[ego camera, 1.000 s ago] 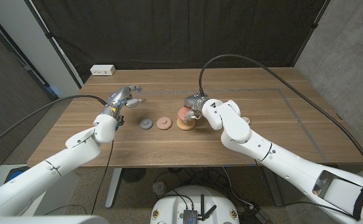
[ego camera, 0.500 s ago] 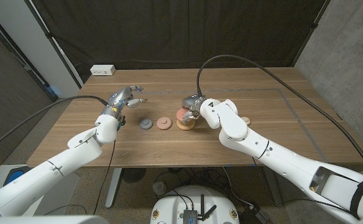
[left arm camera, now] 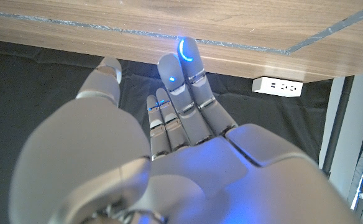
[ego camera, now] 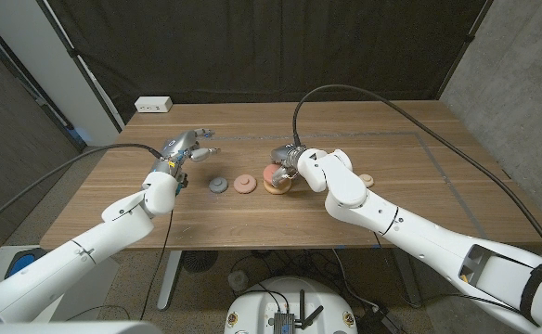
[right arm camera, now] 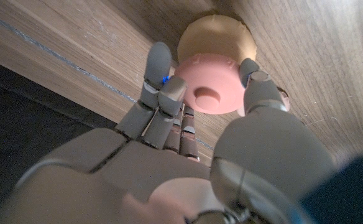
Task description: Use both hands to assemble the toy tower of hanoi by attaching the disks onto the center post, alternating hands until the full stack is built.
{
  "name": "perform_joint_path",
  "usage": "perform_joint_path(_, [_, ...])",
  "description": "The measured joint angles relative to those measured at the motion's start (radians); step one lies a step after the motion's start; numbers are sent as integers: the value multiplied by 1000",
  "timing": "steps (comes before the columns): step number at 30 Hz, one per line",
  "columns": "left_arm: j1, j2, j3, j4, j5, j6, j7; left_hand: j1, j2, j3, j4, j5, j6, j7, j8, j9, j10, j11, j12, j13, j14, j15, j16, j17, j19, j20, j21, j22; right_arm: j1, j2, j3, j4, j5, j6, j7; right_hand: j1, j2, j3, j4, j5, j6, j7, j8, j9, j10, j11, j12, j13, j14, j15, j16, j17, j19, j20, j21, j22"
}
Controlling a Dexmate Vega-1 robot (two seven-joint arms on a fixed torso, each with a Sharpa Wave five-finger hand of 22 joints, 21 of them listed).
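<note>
Worktop: a wooden worktop (ego camera: 410,199) with visible grain; a thin pale line of tape or marking runs along its far part and down its right side.
Room: a black curtain (ego camera: 252,46) hangs behind it, a bare grey wall (ego camera: 522,74) stands at the right, and a white power strip (ego camera: 153,105) lies at the far left corner.
Writing: no brand or label can be read.
Right hand: the right hand (ego camera: 285,165) pinches a pink disk (right arm camera: 211,84) between thumb and fingers, just over the tan base (right arm camera: 216,37) near the worktop's middle.
Left hand: the left hand (ego camera: 184,148) is raised over the left part, fingers spread, holding nothing.
Other disks: a grey disk (ego camera: 218,185) and a pinkish-tan disk (ego camera: 244,184) lie side by side between the hands; another small piece (ego camera: 367,179) shows just beyond the right forearm.
</note>
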Motion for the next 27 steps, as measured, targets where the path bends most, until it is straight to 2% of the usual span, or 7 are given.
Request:
perform_joint_path(21, [-11,-6,7,19,-5,-17,-2,-4,4,0,0,0,4,4,0,0,0,0,0,0,0,0,0,-3,-9,5,9,-9,33,-1,-40,48,55,-23,-29,0,0,8,-8,4,0,0,0,0,8,7,-1,1,0,0,-12,-3,0,0,0,0])
perform_joint_path(27, [-14,-7,9,24,-5,-21,-4,-7,1,0,0,0,9,-1,0,0,5,5,0,0,0,0,0,-5,-9,5,17,-14,40,-2,-51,58,63,-32,-35,0,0,11,-11,4,2,2,0,0,7,7,-1,44,0,0,-12,-2,0,0,0,0])
